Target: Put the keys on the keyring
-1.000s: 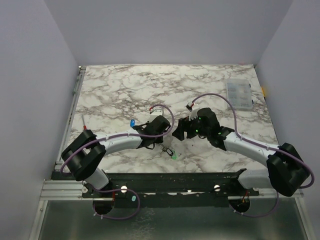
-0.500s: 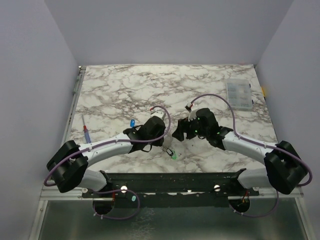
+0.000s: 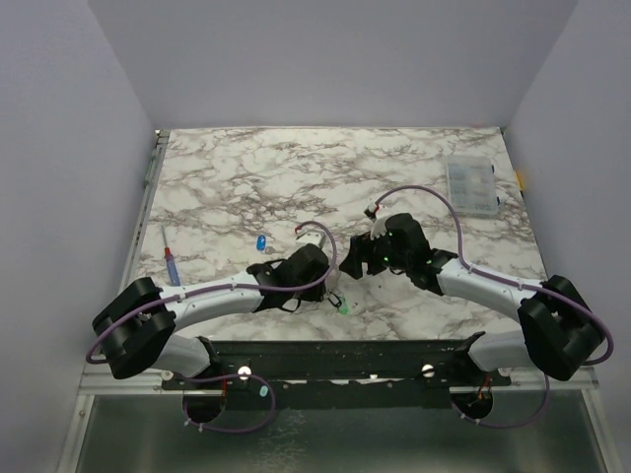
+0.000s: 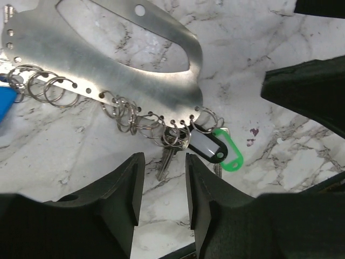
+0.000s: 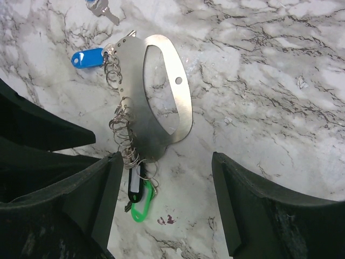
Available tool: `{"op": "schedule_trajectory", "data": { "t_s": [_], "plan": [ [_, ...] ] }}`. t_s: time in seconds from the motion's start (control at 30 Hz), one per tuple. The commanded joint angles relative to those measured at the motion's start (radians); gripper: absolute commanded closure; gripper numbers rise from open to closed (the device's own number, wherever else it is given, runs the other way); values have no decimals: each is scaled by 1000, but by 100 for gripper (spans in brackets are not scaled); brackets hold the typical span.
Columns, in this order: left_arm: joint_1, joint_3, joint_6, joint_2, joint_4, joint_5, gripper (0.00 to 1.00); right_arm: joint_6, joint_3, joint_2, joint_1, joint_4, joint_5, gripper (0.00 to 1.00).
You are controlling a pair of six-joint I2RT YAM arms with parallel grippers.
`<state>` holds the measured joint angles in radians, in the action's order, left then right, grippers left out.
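The keyring [image 4: 108,65], a flat steel plate edged with split rings, lies on the marble counter [image 4: 259,38] at upper left of the left wrist frame, with the black-tagged key [image 4: 205,147] and green-tagged key [image 4: 229,159] attached. The left gripper [image 4: 163,178] fingers are narrowly parted and empty. The right gripper [image 5: 166,172] fingers are spread wide and empty.

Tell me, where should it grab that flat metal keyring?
The thin plain band of the keyring, opposite the edge crowded with small rings. It lies flat, so come from above: one finger inside the oval opening, one outside.
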<state>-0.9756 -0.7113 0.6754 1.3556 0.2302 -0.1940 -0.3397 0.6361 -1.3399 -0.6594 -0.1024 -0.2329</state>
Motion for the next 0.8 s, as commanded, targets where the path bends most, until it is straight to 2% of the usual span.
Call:
{"op": "schedule_trajectory", "data": {
  "t_s": [0.0,0.13,0.4,0.6,0.77],
  "plan": [
    [-2,24,62,-18,-3,-120,59,10,-6,-4,-1,15,-4,24],
    [10,25,47,-34,40,-219,60,8,-9,1,-1,15,-5,25],
    [99,7,38,-16,35,-234,57,8,-10,3,-2,17,-5,24],
    [112,22,-10,-14,-18,-105,57,7,-11,0,-1,18,-6,24],
    [109,67,21,-27,-56,6,59,9,-3,-15,-1,14,-12,24]
  ]
}}
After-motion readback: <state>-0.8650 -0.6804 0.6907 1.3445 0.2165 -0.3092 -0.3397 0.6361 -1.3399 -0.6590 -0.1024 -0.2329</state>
